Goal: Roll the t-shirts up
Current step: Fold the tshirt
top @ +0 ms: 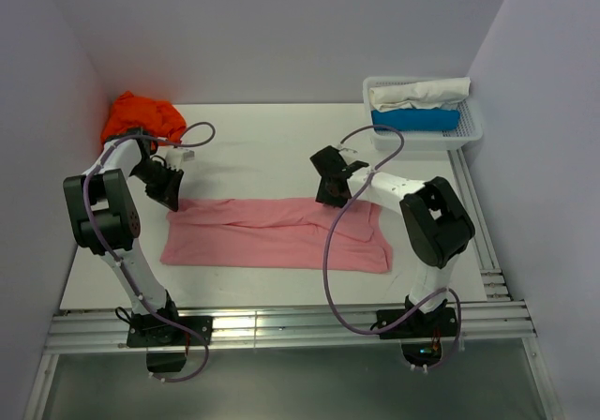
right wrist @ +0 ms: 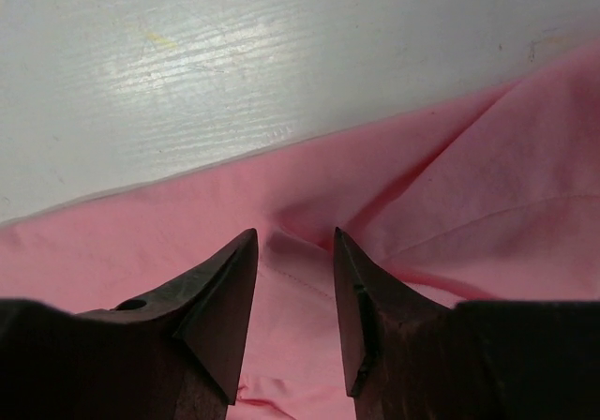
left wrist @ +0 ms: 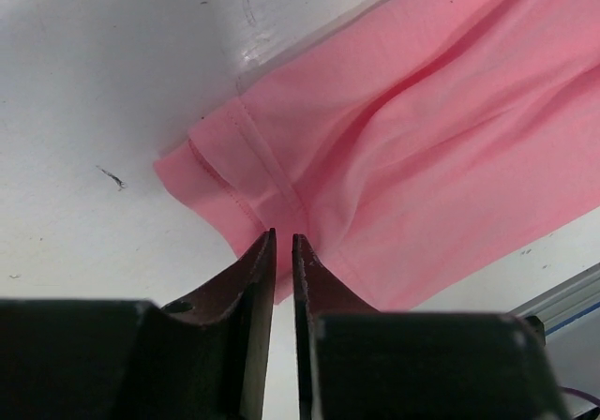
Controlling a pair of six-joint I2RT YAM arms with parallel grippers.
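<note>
The light pink t-shirt (top: pixel 272 237) lies folded into a long flat band across the table's middle. At its far left corner, my left gripper (top: pixel 169 200) points down. In the left wrist view that gripper (left wrist: pixel 283 237) has its jaws drawn to a narrow slit on the hemmed corner of the pink t-shirt (left wrist: pixel 422 139). My right gripper (top: pixel 330 198) stands at the band's upper edge, right of centre. In the right wrist view the right gripper (right wrist: pixel 295 237) is open, tips down on the pink t-shirt (right wrist: pixel 469 176), with a raised fold between them. The orange t-shirt (top: pixel 141 117) lies crumpled at the far left.
A white mesh basket (top: pixel 469 129) at the far right corner holds a white and a blue folded cloth. Walls close the table on the left, back and right. Aluminium rails run along the near and right edges.
</note>
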